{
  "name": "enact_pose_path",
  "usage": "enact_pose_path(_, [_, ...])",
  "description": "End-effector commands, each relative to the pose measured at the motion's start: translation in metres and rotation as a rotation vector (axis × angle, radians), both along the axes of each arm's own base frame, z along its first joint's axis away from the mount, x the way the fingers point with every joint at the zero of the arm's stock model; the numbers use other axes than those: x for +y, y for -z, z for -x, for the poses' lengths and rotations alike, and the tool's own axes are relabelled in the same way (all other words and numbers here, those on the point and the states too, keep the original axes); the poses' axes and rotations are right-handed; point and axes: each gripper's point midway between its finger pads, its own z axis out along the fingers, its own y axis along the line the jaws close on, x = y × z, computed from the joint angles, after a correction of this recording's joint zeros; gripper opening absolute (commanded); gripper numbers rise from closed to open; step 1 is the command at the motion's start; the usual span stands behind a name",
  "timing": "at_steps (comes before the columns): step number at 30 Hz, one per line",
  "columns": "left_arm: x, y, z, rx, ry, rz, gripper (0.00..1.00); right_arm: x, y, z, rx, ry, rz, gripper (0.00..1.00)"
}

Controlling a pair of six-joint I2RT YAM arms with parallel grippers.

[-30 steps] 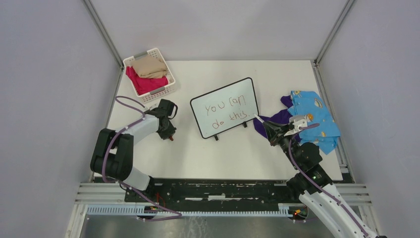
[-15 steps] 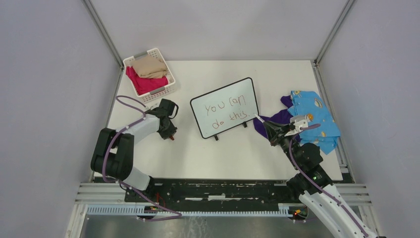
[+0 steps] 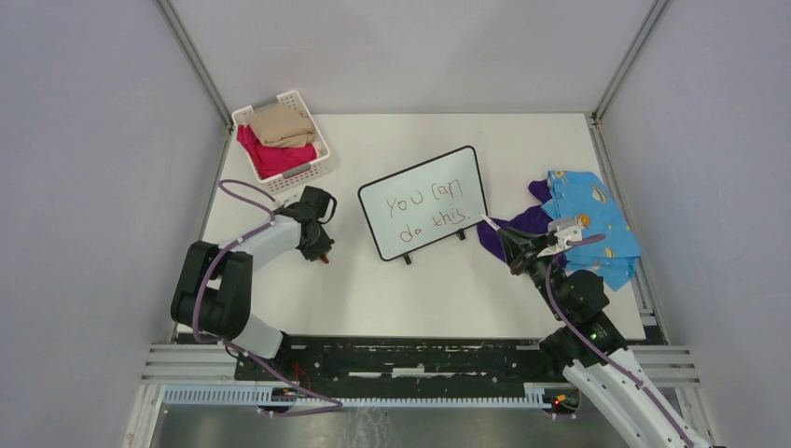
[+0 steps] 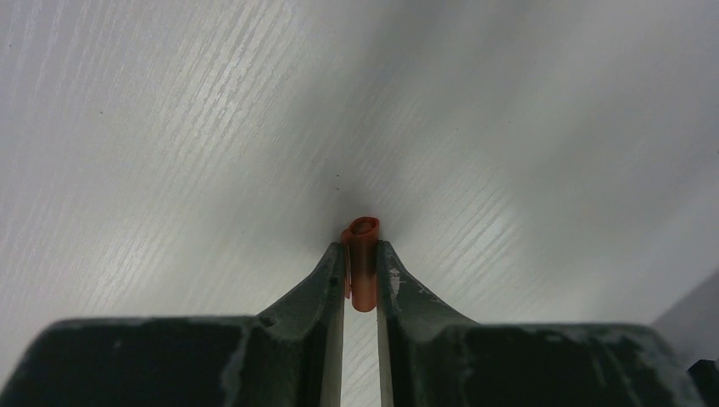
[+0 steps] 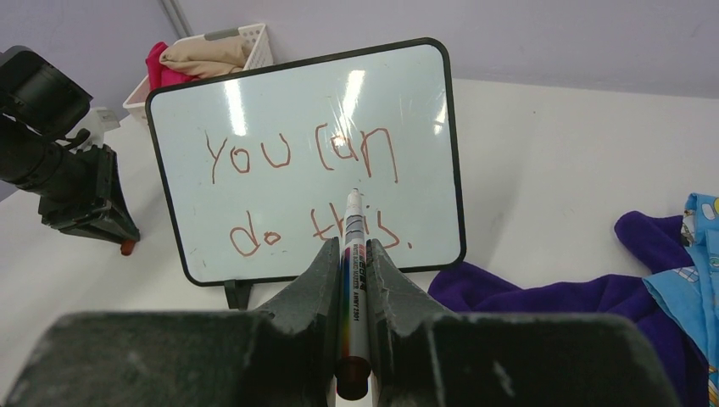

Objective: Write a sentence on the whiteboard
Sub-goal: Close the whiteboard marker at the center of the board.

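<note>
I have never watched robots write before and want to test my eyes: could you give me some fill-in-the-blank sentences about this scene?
1. The whiteboard reads "you can do ____."
2. The right end effector is shut on a ____.
3. The left end effector pinches a small orange ____.
4. The beige cloth and pink cloth lie in a white ____.

Missing words: this; marker; cap; basket.

Whiteboard (image 3: 424,202) mid-table blocks centre. Basket (image 3: 322,154) fills far-left corner; left gripper (image 3: 320,252), pinching cap (image 4: 363,259), sits low in gap between. Right gripper (image 3: 502,235), pinching marker (image 5: 353,242), at board's right edge; clothes (image 3: 597,219) crowd table's right side. Near-side table (image 3: 420,299) bare.
</note>
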Motion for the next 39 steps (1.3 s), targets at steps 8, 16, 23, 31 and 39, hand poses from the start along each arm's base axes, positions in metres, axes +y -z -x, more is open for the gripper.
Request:
enact_pose_path(8, [0.004, -0.021, 0.001, -0.081, -0.049, 0.005, 0.02, -0.005, -0.008, 0.000, -0.024, 0.024, -0.008, 0.00])
enact_pose_path(16, [0.017, -0.122, -0.016, -0.373, -0.056, -0.008, 0.02, -0.008, -0.026, 0.000, -0.055, 0.037, 0.008, 0.00])
enact_pose_path(23, [0.018, -0.256, -0.016, -0.828, 0.004, 0.081, 0.02, 0.001, -0.066, -0.003, -0.113, 0.006, -0.046, 0.00])
enact_pose_path(31, [-0.043, -0.343, 0.000, -1.082, 0.285, 0.391, 0.02, 0.031, -0.156, -0.006, -0.251, -0.122, -0.203, 0.00])
enact_pose_path(39, [-0.089, -0.423, 0.025, -1.342, 0.493, 0.724, 0.02, 0.077, -0.214, 0.009, -0.362, -0.181, -0.212, 0.00])
